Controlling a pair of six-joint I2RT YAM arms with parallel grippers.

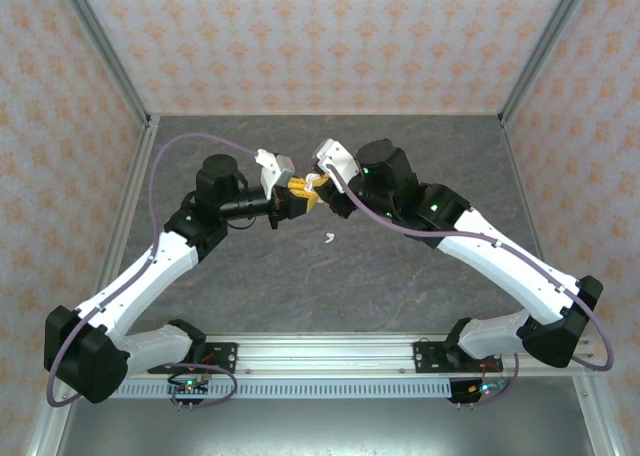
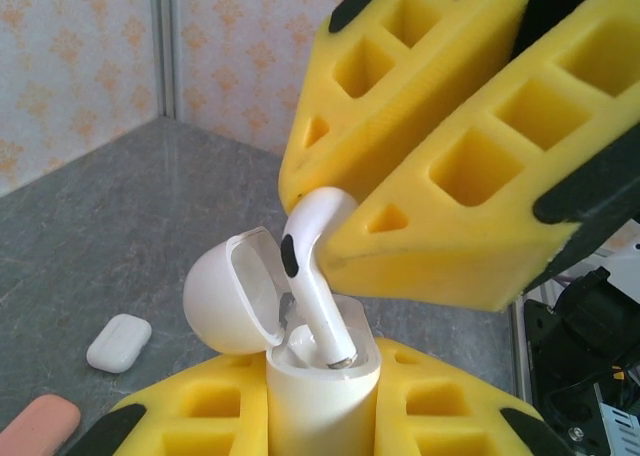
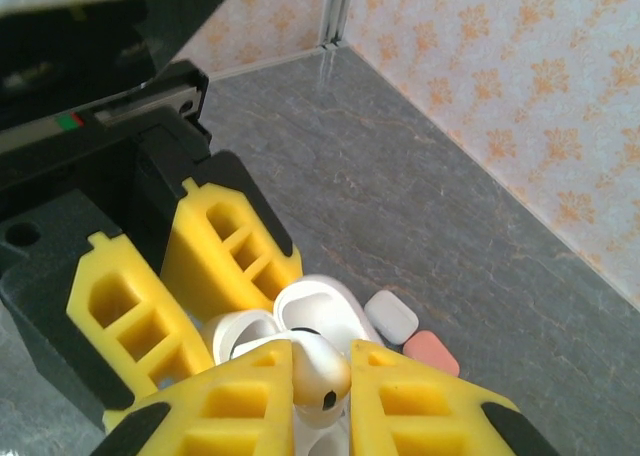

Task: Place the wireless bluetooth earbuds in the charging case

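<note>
My left gripper (image 2: 322,416) is shut on a white charging case (image 2: 320,391), held upright with its lid (image 2: 225,296) swung open. My right gripper (image 3: 320,401) is shut on a white earbud (image 3: 320,368) by its head. In the left wrist view the earbud (image 2: 315,266) tilts down from the right gripper's yellow fingers (image 2: 450,206), and its stem tip sits inside the case's mouth. From above, the left gripper (image 1: 290,198) and the right gripper (image 1: 317,183) meet above the table's middle. Another white earbud (image 1: 327,239) lies loose on the table just below them.
A closed white case (image 2: 119,342) and a salmon-pink case (image 2: 40,421) lie side by side on the grey table (image 1: 400,276) under the grippers; the right wrist view shows the same white case (image 3: 390,316) and pink case (image 3: 431,352). Patterned walls enclose the table.
</note>
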